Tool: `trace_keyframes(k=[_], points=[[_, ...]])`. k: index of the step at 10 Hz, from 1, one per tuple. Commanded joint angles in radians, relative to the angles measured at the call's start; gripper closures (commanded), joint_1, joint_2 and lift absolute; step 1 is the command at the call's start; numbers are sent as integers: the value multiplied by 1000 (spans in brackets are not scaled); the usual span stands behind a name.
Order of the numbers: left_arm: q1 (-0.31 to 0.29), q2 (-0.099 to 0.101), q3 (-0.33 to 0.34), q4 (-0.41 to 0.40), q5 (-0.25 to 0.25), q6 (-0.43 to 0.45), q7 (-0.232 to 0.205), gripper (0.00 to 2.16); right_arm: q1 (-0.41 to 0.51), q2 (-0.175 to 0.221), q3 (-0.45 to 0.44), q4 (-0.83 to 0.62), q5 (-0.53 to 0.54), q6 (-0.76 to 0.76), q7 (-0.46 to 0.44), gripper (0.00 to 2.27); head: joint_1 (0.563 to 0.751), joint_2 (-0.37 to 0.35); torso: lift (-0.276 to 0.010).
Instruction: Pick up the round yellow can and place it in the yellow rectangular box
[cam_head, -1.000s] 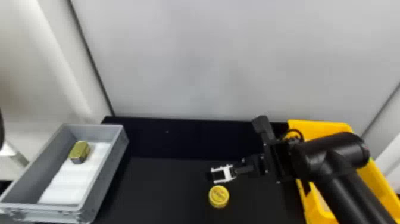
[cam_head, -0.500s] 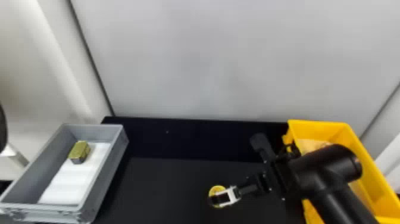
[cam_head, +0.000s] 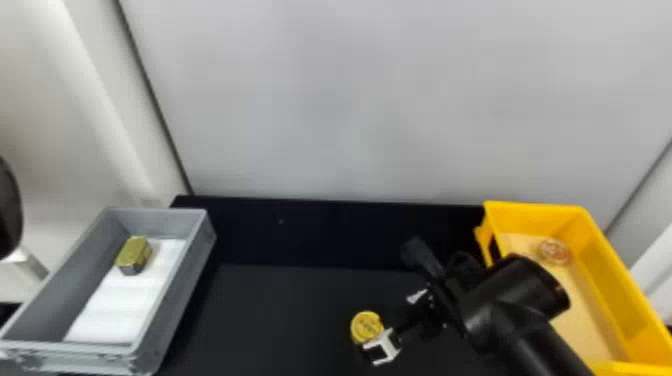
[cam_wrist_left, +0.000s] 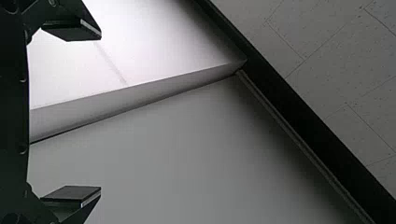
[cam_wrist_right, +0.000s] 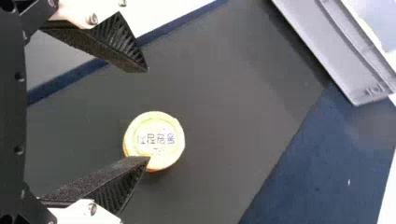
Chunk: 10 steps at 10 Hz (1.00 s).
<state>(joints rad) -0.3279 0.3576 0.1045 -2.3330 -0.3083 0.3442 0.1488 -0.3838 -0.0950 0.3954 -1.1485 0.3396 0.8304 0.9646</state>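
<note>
Yellow round can (cam_head: 366, 326) rests on the black tabletop (cam_head: 280, 315) beside the wide-spread right pincer (cam_head: 392, 327); left pincer (cam_wrist_left: 100, 113) gapes too.

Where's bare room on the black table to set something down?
The table is bare between the gray bin and yellow can. Crowded: around the can, where the right gripper is, and beside the yellow box, under the right arm.

Right arm (cam_head: 505, 320) angled inward, its end effector (cam_head: 389, 324) spread, left end effector (cam_wrist_left: 101, 113) open, apparently raised
</note>
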Motion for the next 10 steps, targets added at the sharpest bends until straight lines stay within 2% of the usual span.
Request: trace_keyframes(k=[1,2,5,10], points=[[-7,-3,-5,3,0,-2,0,113,-21,1,44,41,1,-81,-10,139,663,54,-10],[-7,-3,-5,3,0,-2,0,113,-32,-3,68,36,12,-98,-8,145,663,54,-10],[-8,-5,-6,3,0,-2,0,113,-95,-42,231,-3,55,-161,4,147,663,54,-10],[-7,-8,-8,6,0,-7,0,113,-112,-57,315,33,56,-221,10,156,663,54,-10]])
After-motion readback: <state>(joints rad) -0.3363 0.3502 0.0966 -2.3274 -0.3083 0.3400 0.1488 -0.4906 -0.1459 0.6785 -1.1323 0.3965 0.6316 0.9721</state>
